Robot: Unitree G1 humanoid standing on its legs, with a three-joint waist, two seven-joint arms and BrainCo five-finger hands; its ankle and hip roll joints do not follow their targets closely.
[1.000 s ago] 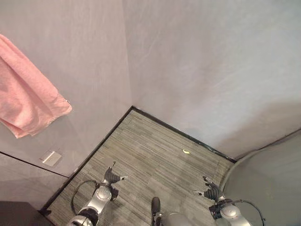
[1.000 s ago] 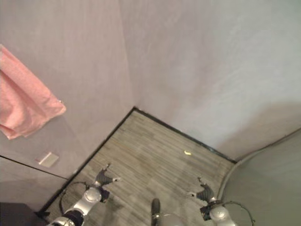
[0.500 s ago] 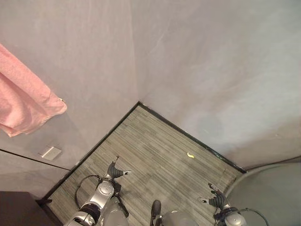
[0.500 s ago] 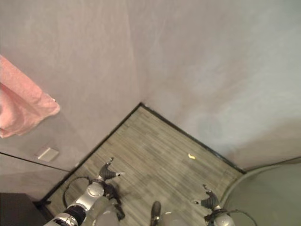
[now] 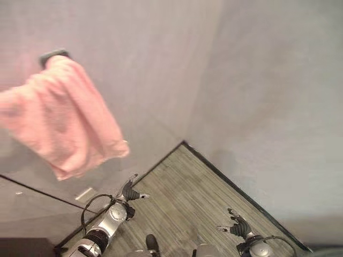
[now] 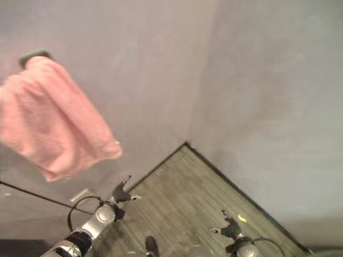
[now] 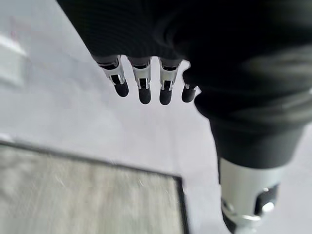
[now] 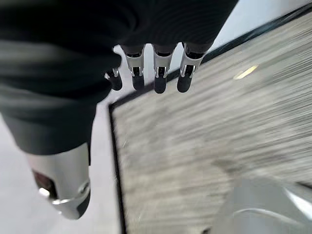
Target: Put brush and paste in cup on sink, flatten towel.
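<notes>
- My head camera has swung since a second ago: the pink towel (image 5: 61, 120), then cut off at the left edge, now hangs well inside the upper left of the frame, bunched and drooping from a dark hook (image 5: 52, 54) on the grey wall (image 5: 257, 80).
- The towel itself has not moved; the whole picture shifted, so I read this as me turning toward the towel, which is not yet flattened.
- I see no brush, paste, cup or sink, so I cannot judge that part of the task.
- The left robot hand (image 5: 128, 191) sits at lower centre-left over the striped floor (image 5: 187, 187), below the towel and apart from it. The right robot hand (image 5: 236, 227) is at lower right.
- The wrist views add what the head views cannot: the left fingers (image 7: 141, 87) and right fingers (image 8: 156, 73) hang straight and apart, holding nothing.
- The right eye view and right wrist view show a small yellow scrap (image 6: 242, 218) on the floor.
</notes>
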